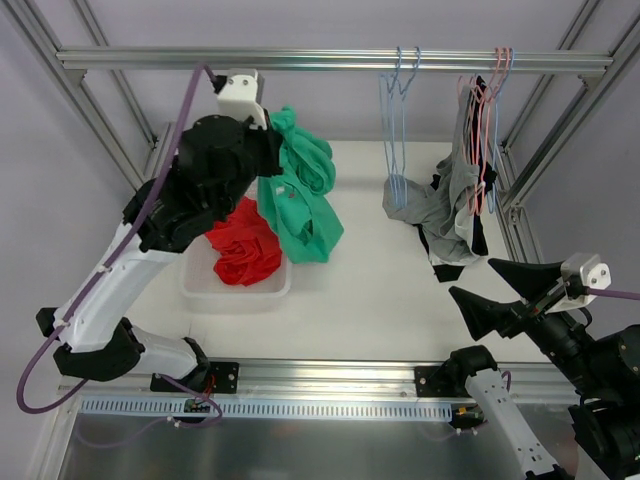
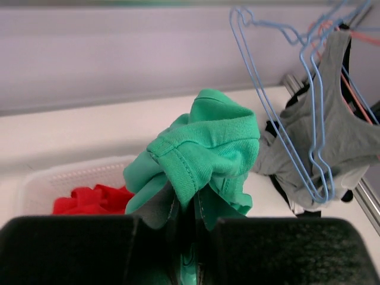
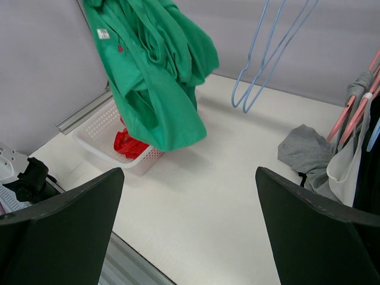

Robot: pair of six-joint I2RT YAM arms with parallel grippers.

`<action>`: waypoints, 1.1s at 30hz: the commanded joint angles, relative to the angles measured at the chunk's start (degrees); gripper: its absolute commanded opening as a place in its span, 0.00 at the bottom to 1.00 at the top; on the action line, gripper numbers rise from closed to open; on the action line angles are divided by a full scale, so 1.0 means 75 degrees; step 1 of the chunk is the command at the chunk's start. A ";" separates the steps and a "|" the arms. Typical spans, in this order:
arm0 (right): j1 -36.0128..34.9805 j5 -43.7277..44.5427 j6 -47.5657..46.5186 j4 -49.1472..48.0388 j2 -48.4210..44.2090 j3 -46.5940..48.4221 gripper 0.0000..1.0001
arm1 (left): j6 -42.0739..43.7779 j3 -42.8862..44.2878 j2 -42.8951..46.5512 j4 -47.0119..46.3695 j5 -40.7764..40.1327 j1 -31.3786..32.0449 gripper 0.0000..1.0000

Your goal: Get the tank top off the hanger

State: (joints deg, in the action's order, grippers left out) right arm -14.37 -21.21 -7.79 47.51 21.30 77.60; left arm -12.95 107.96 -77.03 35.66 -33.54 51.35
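The green tank top [image 1: 300, 195] hangs bunched from my left gripper [image 1: 272, 128], which is shut on a fold of it high above the table's back left. In the left wrist view the fabric [image 2: 208, 142] is pinched between the closed fingers of my left gripper [image 2: 189, 231]. It hangs free [image 3: 154, 77], off any hanger. Two bare blue wire hangers [image 1: 398, 130] dangle from the top rail [image 1: 330, 60], to the right of the top. My right gripper [image 1: 472, 278] stands open and empty near the front right, with bare table under it [image 3: 190, 178].
A white basket [image 1: 235, 298] holding a red garment [image 1: 245, 250] sits under the green top. Grey and black garments [image 1: 440, 210] hang from pink and blue hangers [image 1: 485, 120] at the back right and slump onto the table. Frame posts stand at both sides.
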 commanded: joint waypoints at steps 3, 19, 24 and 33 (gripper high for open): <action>0.0018 0.0074 -0.0063 -0.0065 -0.0039 0.0013 0.99 | 0.0976 0.1319 -0.0193 0.0190 -0.0216 -0.0669 0.00; 0.0018 -0.0160 0.0078 -0.0065 -0.0039 -0.0152 0.99 | -0.0628 -0.0929 -0.0275 0.0378 0.3207 -0.4479 0.00; 0.0018 -0.0183 0.0090 -0.0065 -0.0074 -0.0269 1.00 | -0.0804 -0.2112 -0.0591 0.0378 0.3159 -0.4691 0.00; 0.0018 -0.0324 0.0207 -0.0111 0.0008 -0.0585 1.00 | -0.1775 -0.4163 -0.1751 0.0028 0.3324 -0.4691 0.00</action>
State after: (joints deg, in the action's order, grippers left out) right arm -14.37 -22.02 -7.27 47.59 21.26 73.82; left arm -21.78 80.23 -89.14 37.34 -9.39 16.43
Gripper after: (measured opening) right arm 0.993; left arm 0.044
